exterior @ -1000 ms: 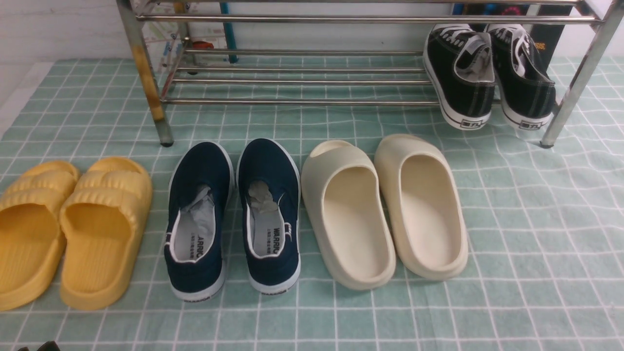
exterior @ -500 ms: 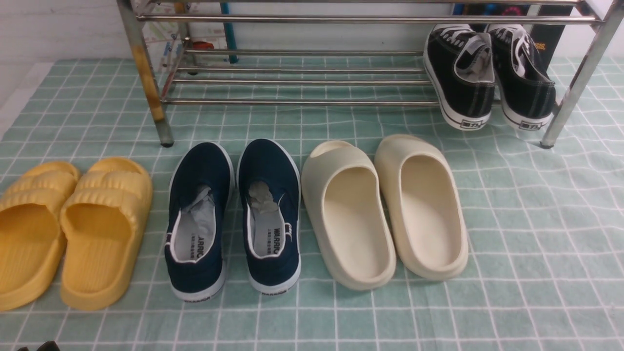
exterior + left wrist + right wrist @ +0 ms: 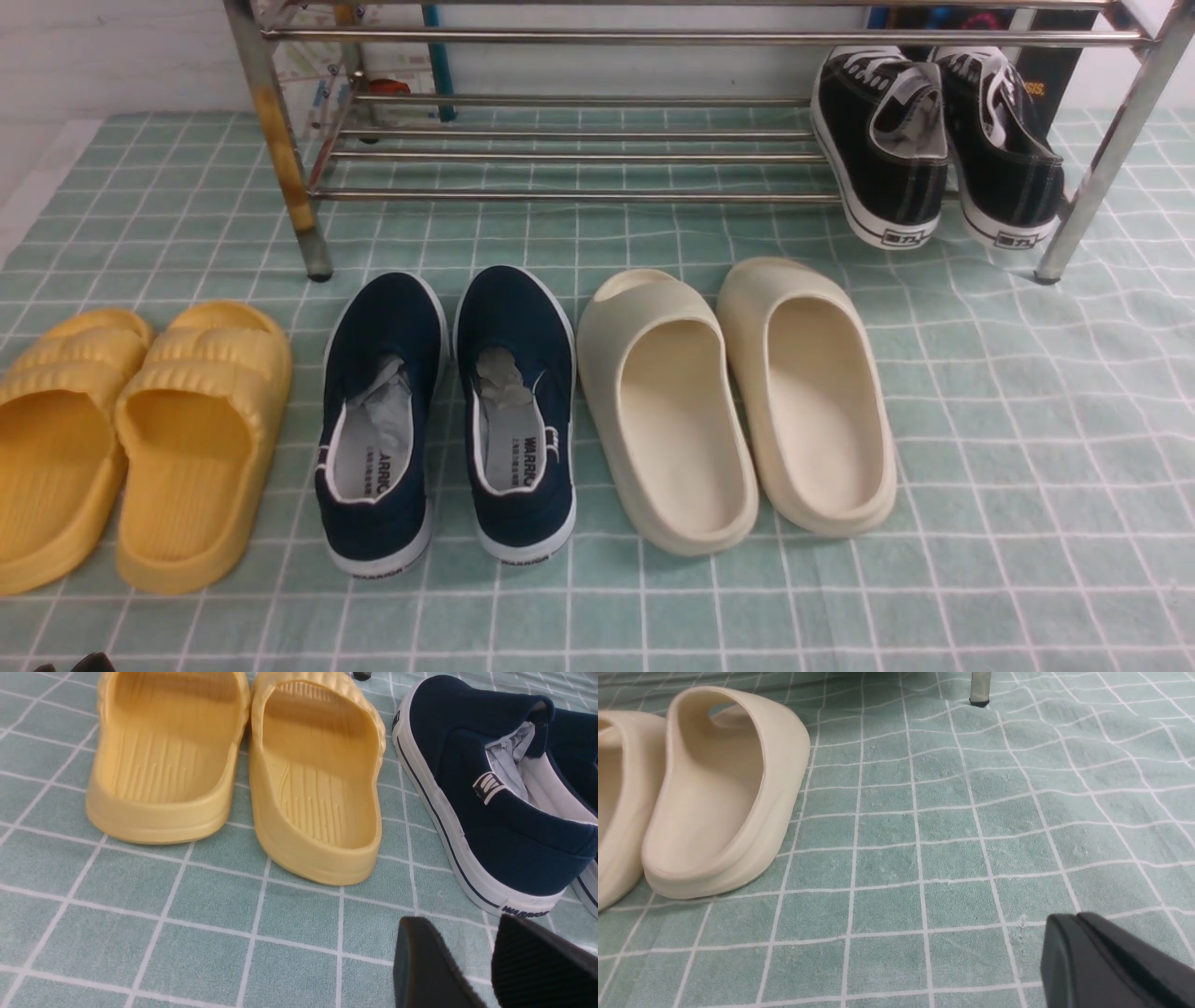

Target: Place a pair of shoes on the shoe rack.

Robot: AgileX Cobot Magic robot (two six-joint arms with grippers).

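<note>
Across the last second nothing in the front view had moved: shoes, rack and cloth lay exactly as they had a second before, and no arm had come into the scene. That stillness read as the end of the job rather than a pause in it.

The black sneakers [image 3: 934, 140] sat side by side on the lower bars of the shoe rack [image 3: 579, 154], at about one o'clock in the front view, toes pointing to the wall and heels overhanging the front bar beside the rack's right-hand leg. Nothing was touching them.

On the checked green cloth [image 3: 1027, 467] in front of the rack, three other pairs stood in a row: the yellow slides [image 3: 131, 439] at nine o'clock, the navy slip-ons [image 3: 448, 420] near the centre, and the cream slides [image 3: 738, 401] at about three o'clock from them.

The right gripper [image 3: 1083, 926] hung low over bare cloth, well apart from the cream slides, its fingers pressed together on nothing. The left gripper [image 3: 472, 947] hovered just behind the heel of a navy slip-on, its two fingers apart with a clear gap between them and nothing in it.

With the pair resting on the rack and both grippers empty and drawn back, the task looked complete. The one doubt was the overhanging heels, which might let a sneaker tip forward if the rack were knocked.
</note>
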